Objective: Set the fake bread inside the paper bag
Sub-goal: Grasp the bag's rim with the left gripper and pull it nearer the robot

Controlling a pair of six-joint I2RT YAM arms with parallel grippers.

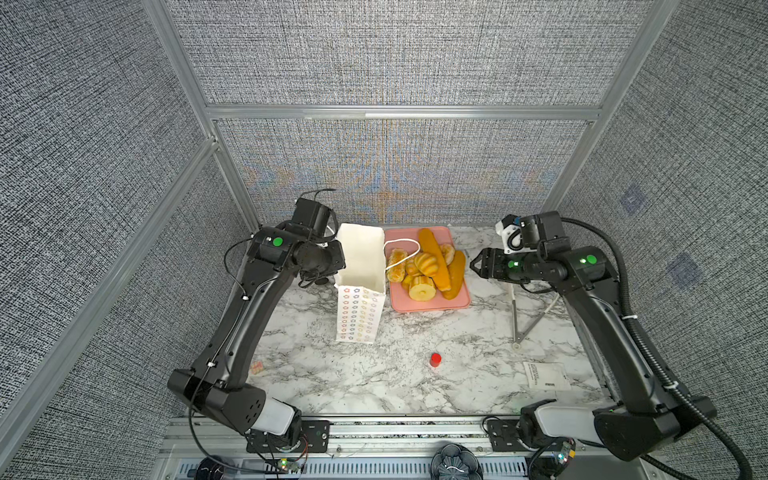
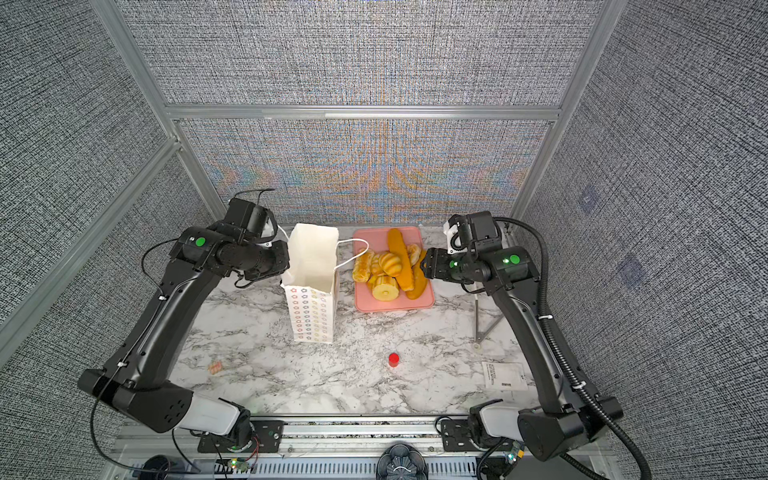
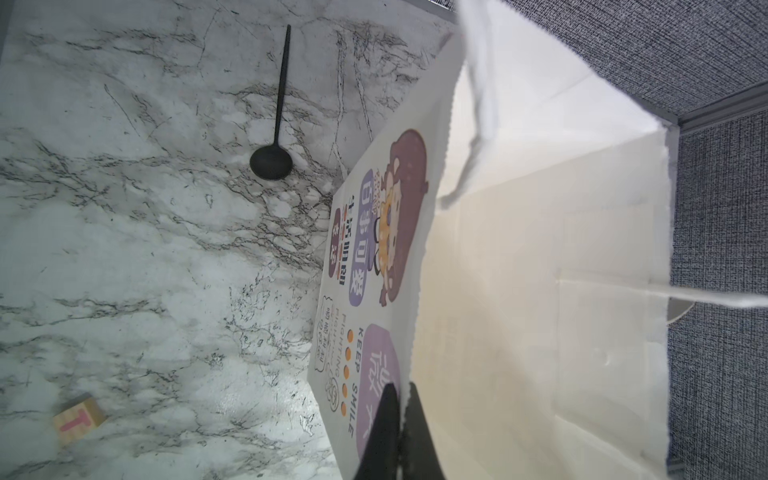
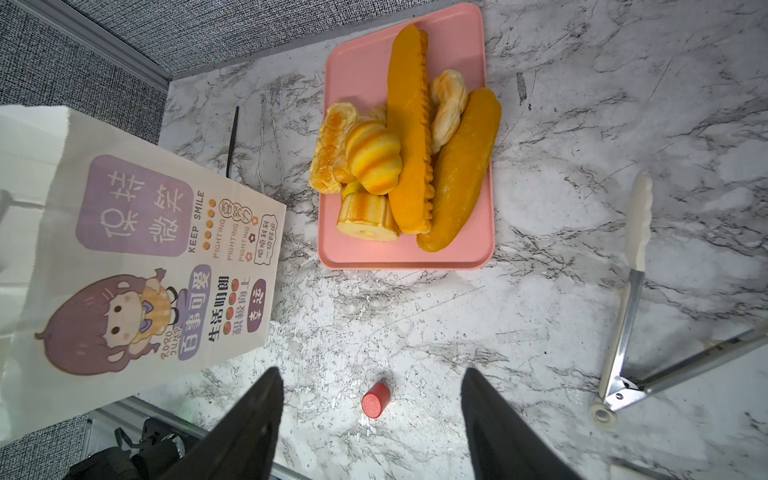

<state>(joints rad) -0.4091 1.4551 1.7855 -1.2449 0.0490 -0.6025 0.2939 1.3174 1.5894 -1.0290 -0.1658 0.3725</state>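
White paper makes the paper bag [image 1: 360, 266], standing open in the middle of a top view, ready for bread. The fake bread [image 1: 428, 266] sits piled on the pink tray [image 1: 432, 305] just right of it. In the left wrist view, the left gripper [image 3: 401, 399] pinches the bag's edge tight, likely to keep it steady. In the right wrist view, the right gripper [image 4: 372, 370] gapes empty, pointing toward the bread.

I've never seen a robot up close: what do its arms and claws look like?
The left arm and right arm are black, with long curved sections, a pale grey piece near the base and green dots near the wrist. A thin cable runs along the left; a thick ribbed hose follows the right. The left gripper and right gripper each have two black tapering fingers.
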